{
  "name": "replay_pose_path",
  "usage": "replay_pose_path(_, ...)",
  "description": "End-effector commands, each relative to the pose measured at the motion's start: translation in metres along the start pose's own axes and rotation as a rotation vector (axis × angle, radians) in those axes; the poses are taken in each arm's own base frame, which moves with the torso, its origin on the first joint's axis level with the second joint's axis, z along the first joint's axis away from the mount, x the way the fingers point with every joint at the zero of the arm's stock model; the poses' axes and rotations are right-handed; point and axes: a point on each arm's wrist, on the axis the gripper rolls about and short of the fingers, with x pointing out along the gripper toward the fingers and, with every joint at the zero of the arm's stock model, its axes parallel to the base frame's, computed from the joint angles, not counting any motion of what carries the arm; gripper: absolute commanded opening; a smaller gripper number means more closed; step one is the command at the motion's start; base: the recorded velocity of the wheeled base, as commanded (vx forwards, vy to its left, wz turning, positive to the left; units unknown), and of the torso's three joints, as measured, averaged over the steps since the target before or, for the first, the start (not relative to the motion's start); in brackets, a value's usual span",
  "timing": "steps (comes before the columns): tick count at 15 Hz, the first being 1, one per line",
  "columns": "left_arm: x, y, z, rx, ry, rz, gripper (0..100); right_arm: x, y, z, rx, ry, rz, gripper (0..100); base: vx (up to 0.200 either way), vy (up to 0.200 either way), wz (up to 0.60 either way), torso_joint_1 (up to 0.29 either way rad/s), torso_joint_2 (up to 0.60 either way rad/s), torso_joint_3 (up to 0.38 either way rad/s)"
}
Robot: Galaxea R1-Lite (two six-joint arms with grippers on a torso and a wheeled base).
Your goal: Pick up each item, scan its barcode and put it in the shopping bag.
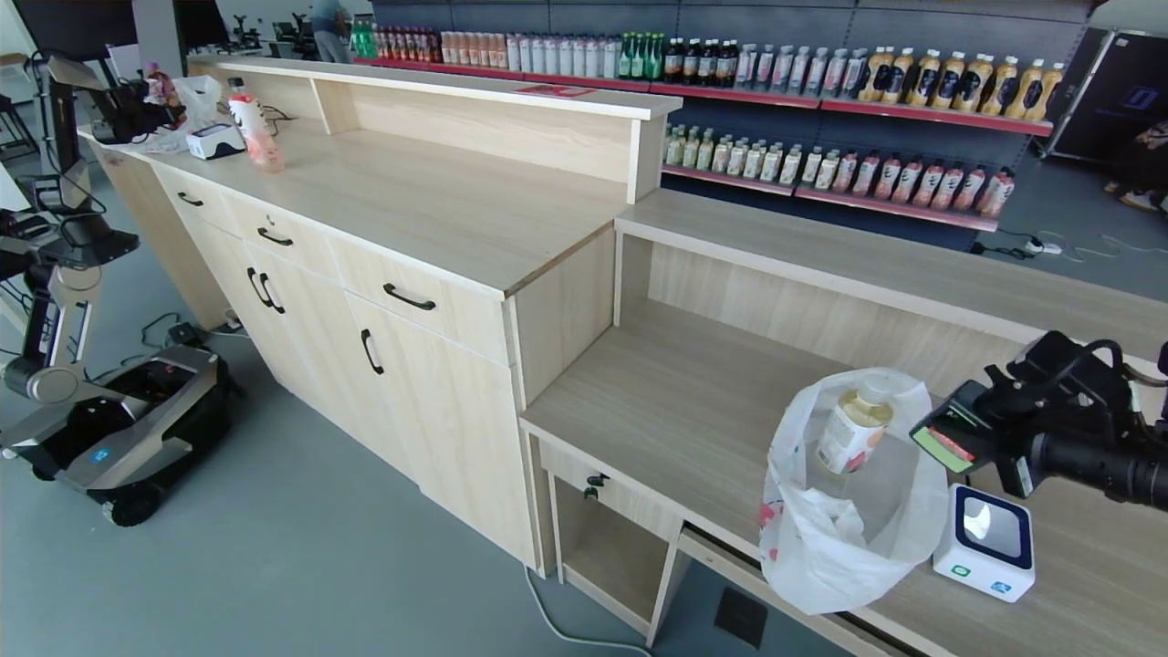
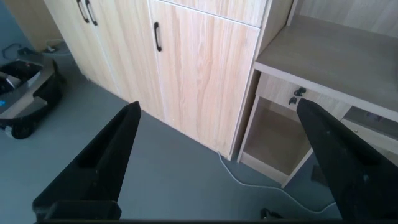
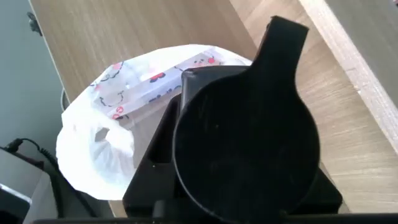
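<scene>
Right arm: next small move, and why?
Probably shift the right gripper a little toward the open mouth of the shopping bag before releasing. The held item hangs above the scanner, at the bag's rim rather than over the opening, where a bottle already stands. Whether it has been scanned is unclear.

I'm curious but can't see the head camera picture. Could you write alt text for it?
The robot's right gripper holds a small item with green and red markings above a white scanner on a low wooden counter, beside a white shopping bag with a bottle inside. Behind are a taller counter and shelves of bottled drinks.
</scene>
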Motion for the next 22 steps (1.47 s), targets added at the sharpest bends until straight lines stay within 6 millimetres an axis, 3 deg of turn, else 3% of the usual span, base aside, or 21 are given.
replay_pose_path(1,0.000,0.000,0.000,0.000,0.000,0.000,100,0.026,0.019,-0.038,0.092,0.119,0.132,0,0.000,0.000,0.00,0.000,0.00,0.000)
replay_pose_path(5,0.000,0.000,0.000,0.000,0.000,0.000,100,0.059,0.027,-0.068,0.126,0.151,0.202,0,0.000,0.000,0.00,0.000,0.00,0.000)
replay_pose_path(11,0.000,0.000,0.000,0.000,0.000,0.000,100,0.111,0.046,-0.103,0.088,0.046,0.274,0,0.000,0.000,0.00,0.000,0.00,0.000)
replay_pose_path(14,0.000,0.000,0.000,0.000,0.000,0.000,100,0.134,0.046,-0.116,0.084,0.040,0.275,0,0.000,0.000,0.00,0.000,0.00,0.000)
replay_pose_path(17,0.000,0.000,0.000,0.000,0.000,0.000,100,0.149,0.046,-0.127,0.081,0.036,0.272,0,0.000,0.000,0.00,0.000,0.00,0.000)
replay_pose_path(22,0.000,0.000,0.000,0.000,0.000,0.000,100,0.154,0.050,-0.139,0.095,0.051,0.278,0,0.000,0.000,0.00,0.000,0.00,0.000)
